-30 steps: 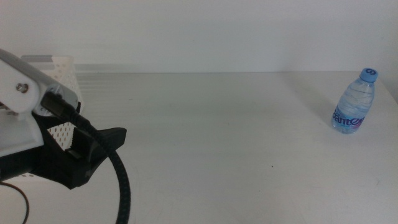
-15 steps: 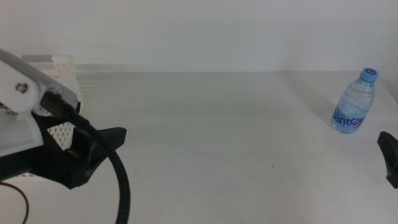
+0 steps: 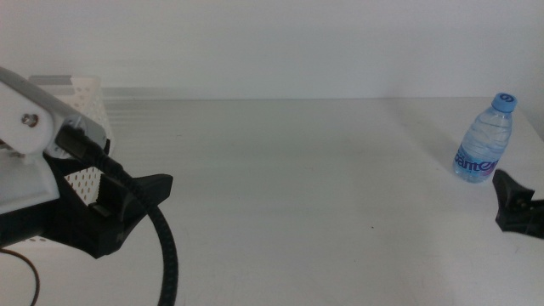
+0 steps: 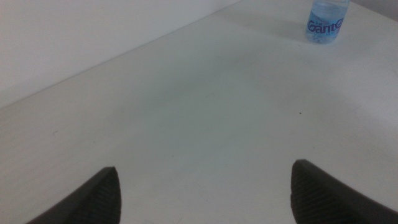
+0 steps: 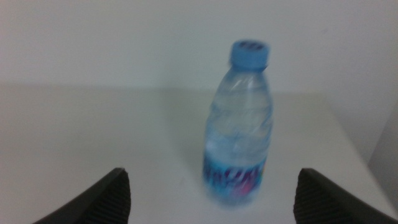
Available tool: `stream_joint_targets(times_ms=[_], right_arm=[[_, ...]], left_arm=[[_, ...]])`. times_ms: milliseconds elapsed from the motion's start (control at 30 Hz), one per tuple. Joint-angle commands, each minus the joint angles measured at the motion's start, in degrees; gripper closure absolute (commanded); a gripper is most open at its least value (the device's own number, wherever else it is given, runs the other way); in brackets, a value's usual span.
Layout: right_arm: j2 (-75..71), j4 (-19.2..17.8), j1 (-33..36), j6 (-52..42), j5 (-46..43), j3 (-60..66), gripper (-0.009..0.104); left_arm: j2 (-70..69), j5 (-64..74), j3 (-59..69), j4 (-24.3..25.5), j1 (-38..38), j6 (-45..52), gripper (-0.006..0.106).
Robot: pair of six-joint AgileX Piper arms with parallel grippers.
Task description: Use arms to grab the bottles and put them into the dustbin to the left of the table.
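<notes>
A small clear water bottle [image 3: 484, 139] with a blue cap stands upright at the table's far right; it also shows as the bottle [image 5: 239, 124] in the right wrist view and the bottle [image 4: 325, 19] far off in the left wrist view. My right gripper [image 3: 515, 208] enters from the right edge, just in front of the bottle, open, jaws wide apart with the bottle ahead between them, not touching. My left gripper [image 3: 127, 204] hangs open at the left, beside the white perforated dustbin [image 3: 83, 95], holding nothing.
The white tabletop [image 3: 289, 187] stretches between the two arms. A thick black cable [image 3: 166, 246] of the left arm curves down at the front left. The table's right edge lies close beyond the bottle.
The right gripper came into the middle view from the right edge and has moved down toward the water bottle. The left arm and the bottle stayed still.
</notes>
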Motion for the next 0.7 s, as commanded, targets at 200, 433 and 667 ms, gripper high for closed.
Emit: stream_joint_targets(times_ms=[200,433,667], right_arm=[[12.6,2.2,-0.2,-0.6,-25.7,-2.5,-0.001],[20.4,2.6,-0.2,-1.4,-25.5,-9.1,0.000],[26.9,4.3,-0.3,-4.1,-24.9,-16.8,0.000]], left_arm=[[-0.3,-3.9,-1.5,-1.7,-0.3,-0.4,0.010],[-0.3,-3.9,-1.5,-1.7,-0.3,-0.4,0.010],[-0.3,-3.9,-1.5,-1.7,-0.3,-0.4,0.010]])
